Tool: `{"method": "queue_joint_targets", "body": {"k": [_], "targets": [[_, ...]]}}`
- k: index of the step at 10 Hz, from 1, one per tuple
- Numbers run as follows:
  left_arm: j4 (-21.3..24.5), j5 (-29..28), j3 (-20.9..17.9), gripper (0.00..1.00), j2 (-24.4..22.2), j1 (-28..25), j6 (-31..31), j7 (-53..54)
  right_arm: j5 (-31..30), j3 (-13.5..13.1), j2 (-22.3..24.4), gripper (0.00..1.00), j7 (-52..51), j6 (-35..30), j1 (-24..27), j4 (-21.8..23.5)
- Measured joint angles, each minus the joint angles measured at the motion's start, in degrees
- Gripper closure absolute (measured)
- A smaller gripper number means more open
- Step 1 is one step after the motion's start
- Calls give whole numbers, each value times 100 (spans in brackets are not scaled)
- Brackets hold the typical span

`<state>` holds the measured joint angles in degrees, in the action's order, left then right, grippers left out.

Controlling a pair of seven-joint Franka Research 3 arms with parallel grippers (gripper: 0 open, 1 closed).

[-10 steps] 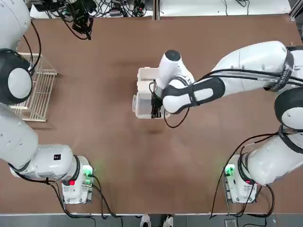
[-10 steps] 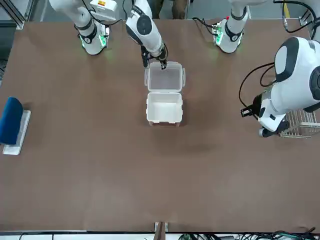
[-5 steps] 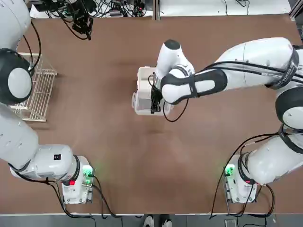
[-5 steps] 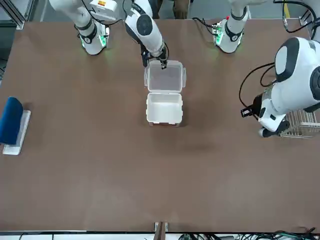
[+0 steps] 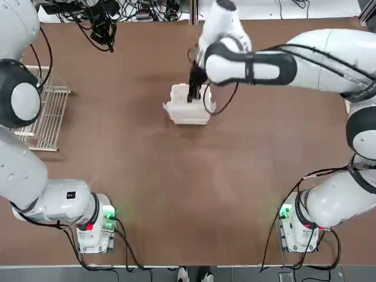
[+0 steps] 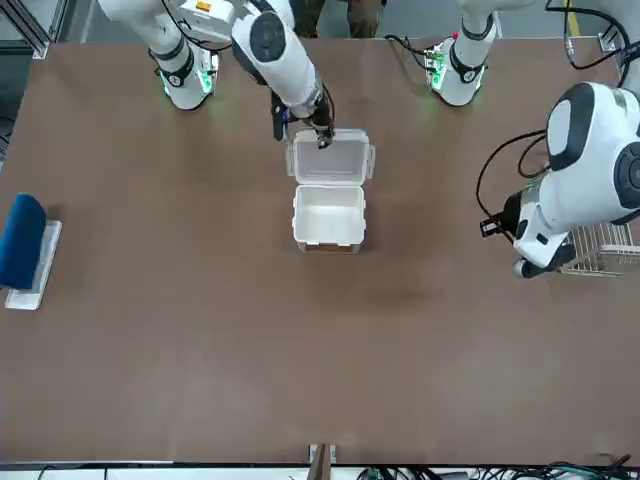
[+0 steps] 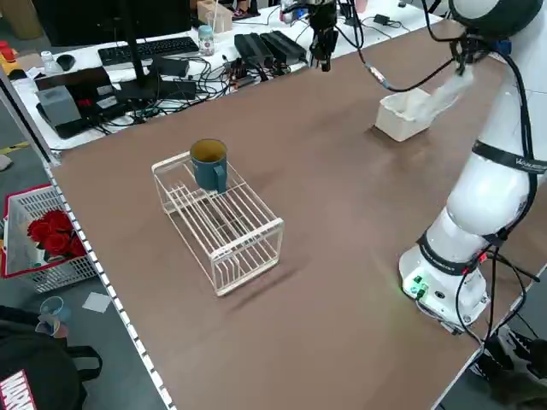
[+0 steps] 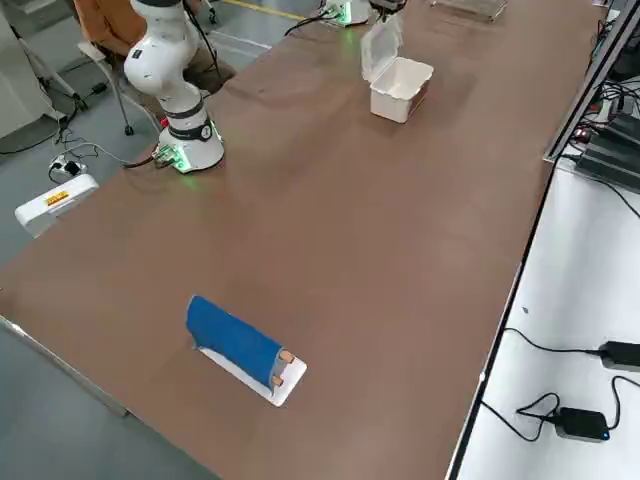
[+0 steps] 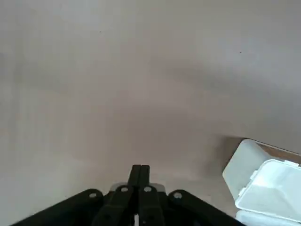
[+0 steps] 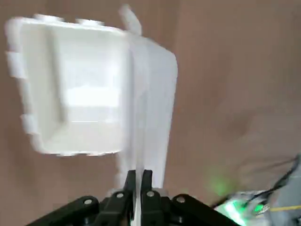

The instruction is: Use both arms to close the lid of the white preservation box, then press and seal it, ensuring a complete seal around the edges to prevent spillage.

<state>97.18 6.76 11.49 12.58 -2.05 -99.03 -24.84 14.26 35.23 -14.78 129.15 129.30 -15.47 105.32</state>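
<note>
Closing step: right pincer [image 10: 140, 181] nearly shut on raised lid [image 10: 157, 99]; next, fold far over box [image 10: 82, 94]

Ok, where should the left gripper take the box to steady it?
I'd pinch the left wall from above: its thin rim is exposed, while the lid, hinged on the robot's side, is tilted up in the right gripper.
</note>
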Motion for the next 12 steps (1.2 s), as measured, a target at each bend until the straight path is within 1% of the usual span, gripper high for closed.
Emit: {"method": "queue_joint_targets", "body": {"k": [1,3,5,7,8,9,12], "targets": [[1,0,1,99,2,2,0,-28,-29,-129,-191,93,-89,216,36,-117],[2,0,4,99,3,25,0,-35,-130,-214,-546,93,-118,344,65,-365],[4,0,4,99,27,44,-4,-41,-183,-259,-698,92,-120,352,77,-475],[4,0,2,99,80,42,-48,-42,-207,-281,-741,81,-126,275,87,-468],[6,0,4,99,124,44,-138,-87,-207,-283,-744,67,-126,277,98,-489],[7,0,12,99,165,55,-210,-173,-207,-284,-747,60,-126,273,101,-501],[7,0,24,99,257,84,-261,-249,-207,-296,-775,60,-126,226,174,-521]]}}
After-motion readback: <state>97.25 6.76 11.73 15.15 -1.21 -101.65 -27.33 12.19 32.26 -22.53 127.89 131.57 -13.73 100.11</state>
